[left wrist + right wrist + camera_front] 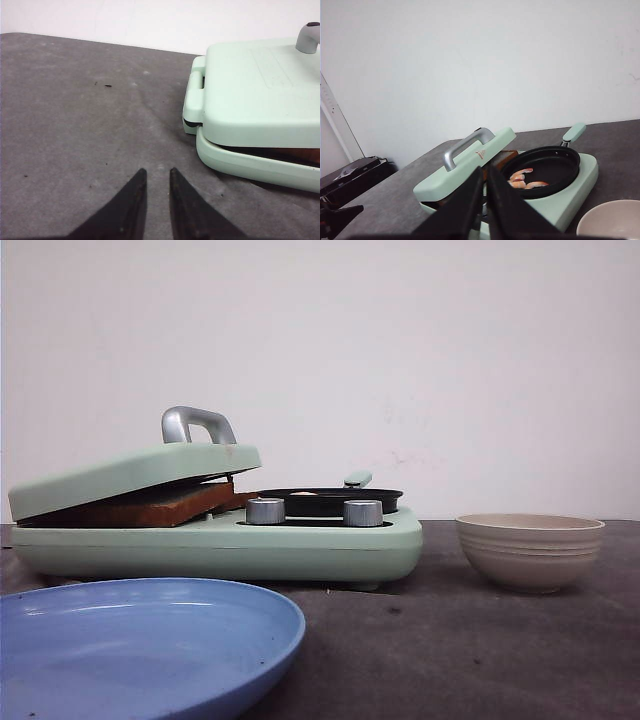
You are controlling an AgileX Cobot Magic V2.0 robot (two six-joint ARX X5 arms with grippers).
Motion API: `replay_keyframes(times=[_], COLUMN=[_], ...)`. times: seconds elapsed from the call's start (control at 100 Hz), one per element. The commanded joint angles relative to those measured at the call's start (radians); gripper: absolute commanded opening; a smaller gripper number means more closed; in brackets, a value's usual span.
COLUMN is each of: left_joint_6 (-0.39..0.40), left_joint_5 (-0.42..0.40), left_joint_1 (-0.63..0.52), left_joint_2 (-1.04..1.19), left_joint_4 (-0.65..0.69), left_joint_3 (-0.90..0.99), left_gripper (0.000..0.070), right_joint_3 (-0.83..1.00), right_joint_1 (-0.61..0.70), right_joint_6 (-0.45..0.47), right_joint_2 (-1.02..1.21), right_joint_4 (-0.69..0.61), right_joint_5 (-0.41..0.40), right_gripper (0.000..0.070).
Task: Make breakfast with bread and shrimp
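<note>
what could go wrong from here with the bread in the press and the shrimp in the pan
1. The lid rests tilted on the bread, not closed; left too long, the dark crust may burn.
2. The shrimp sit in the pan close to its rim; a careless scoop might knock the pan off the maker.
3. The plate lies close in front, so a low reach may bump it.

soft even light, faint shadows, no glare; slightly grainy, soft focus.

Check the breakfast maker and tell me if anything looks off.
The lid of the breakfast maker is not shut flat: it rests tilted on the bread, whose brown crust shows in the gap. The shrimp lie in the pan; nothing looks spilled.
</note>
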Motion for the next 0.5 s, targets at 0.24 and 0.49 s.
replay_keyframes(times=[0.24, 0.49], left_joint_6=[0.005, 0.005], left_joint_5=[0.000, 0.000], left_joint_1=[0.002, 0.002], left_joint_2=[-0.001, -0.001], left_joint_4=[-0.003, -0.003], left_joint_3=[-0.018, -0.018], left_gripper=[0.0000, 0.0000], right_joint_3=[-0.005, -0.136], right_joint_1=[-0.016, -0.172], right_joint_6=[-0.254, -0.415], right_joint_2=[-0.003, -0.010], right_joint_4=[-0.219, -0.217], right_joint_5=[0.255, 0.288], right_gripper=[0.0003, 0.0003])
